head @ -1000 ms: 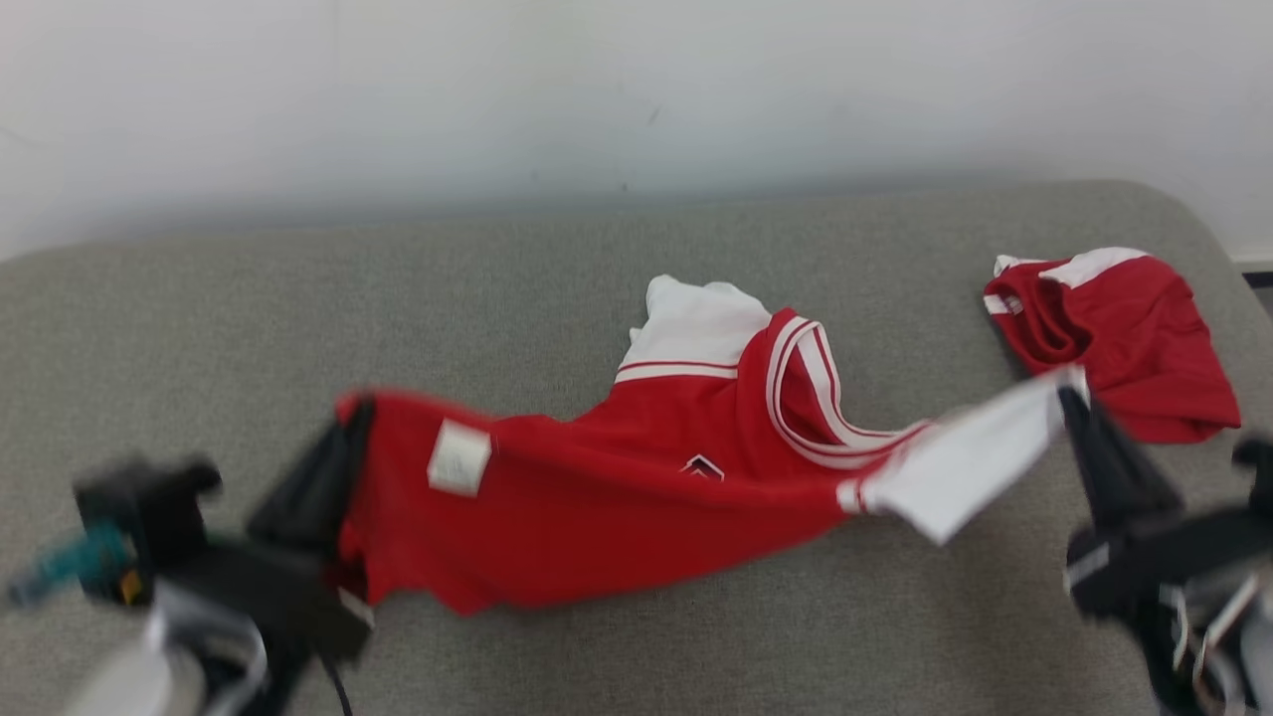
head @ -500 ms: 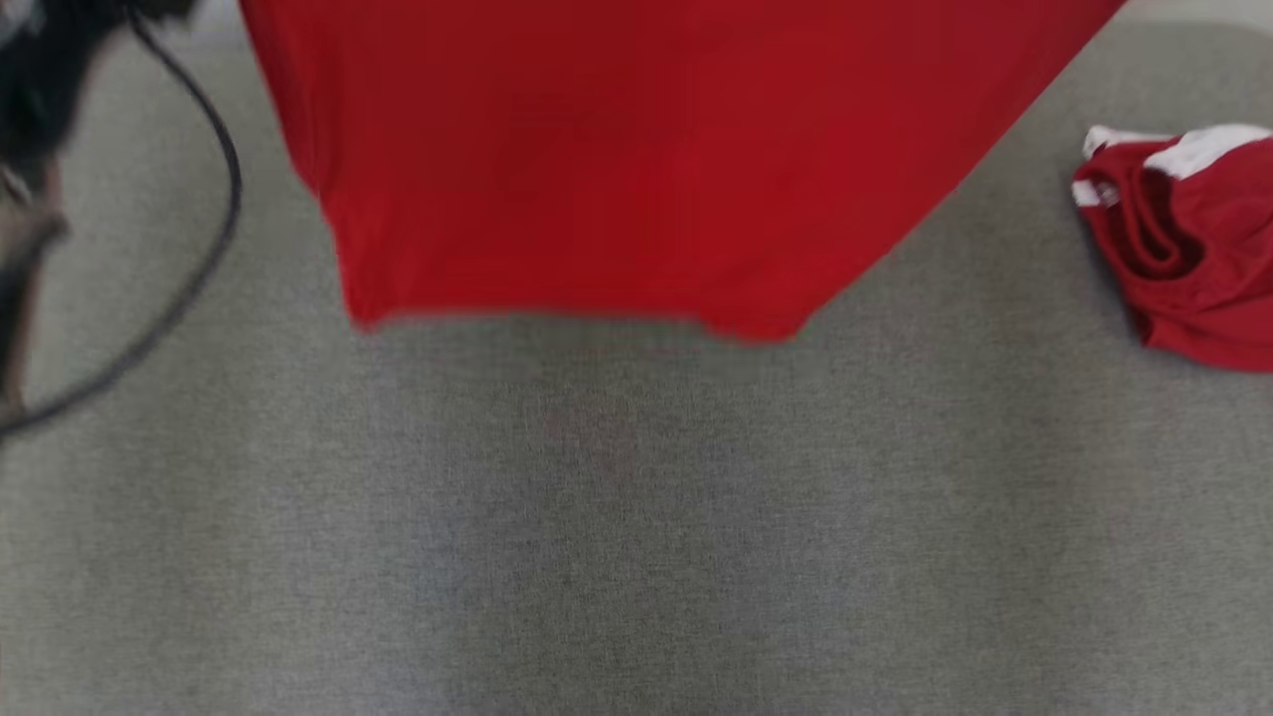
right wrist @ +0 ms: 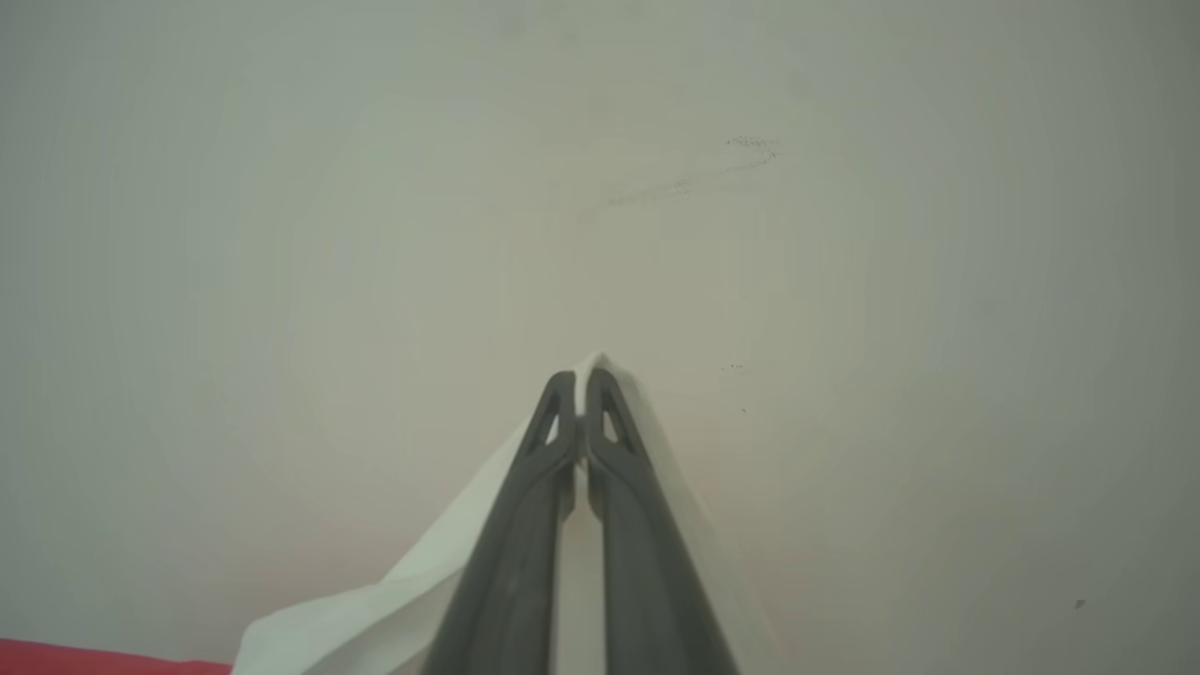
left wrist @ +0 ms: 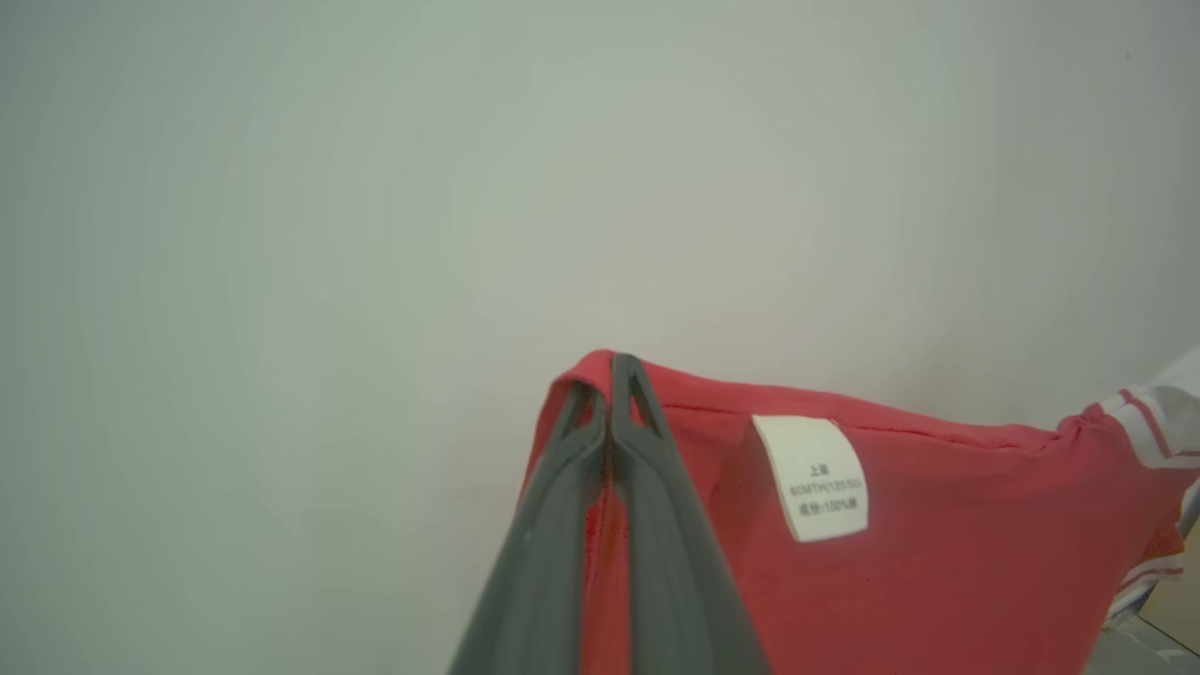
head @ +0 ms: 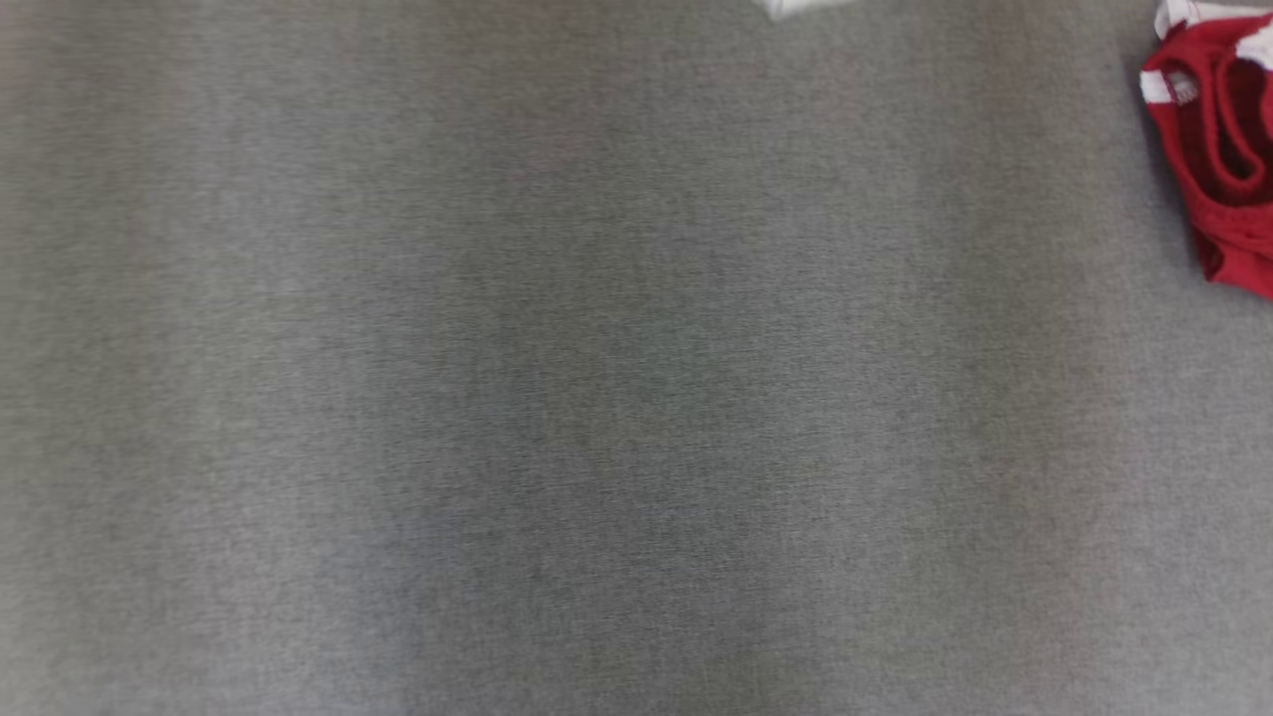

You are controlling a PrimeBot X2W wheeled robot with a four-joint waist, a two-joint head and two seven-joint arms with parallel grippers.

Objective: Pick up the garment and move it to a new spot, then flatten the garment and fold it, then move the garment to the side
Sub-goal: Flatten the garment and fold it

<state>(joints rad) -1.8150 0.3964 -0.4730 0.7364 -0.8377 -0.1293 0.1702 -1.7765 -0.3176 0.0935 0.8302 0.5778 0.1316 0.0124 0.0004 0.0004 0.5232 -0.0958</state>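
The garment (left wrist: 937, 562) is a red jersey with white trim and a white care label (left wrist: 812, 478). My left gripper (left wrist: 611, 370) is shut on its red hem corner, held up before a pale wall. My right gripper (right wrist: 581, 380) is shut on the garment's white sleeve (right wrist: 375, 609), with red cloth at that view's lower left. In the head view a small white scrap of the garment (head: 796, 8) shows at the top edge, above the grey cushion (head: 597, 398).
A second red and white garment (head: 1218, 159) lies crumpled at the cushion's right edge. The pale wall (right wrist: 656, 187) stands close ahead of both grippers.
Both grippers have lifted the garment off the cushion and up past the top of the head view. The head view has tilted down toward the cushion.
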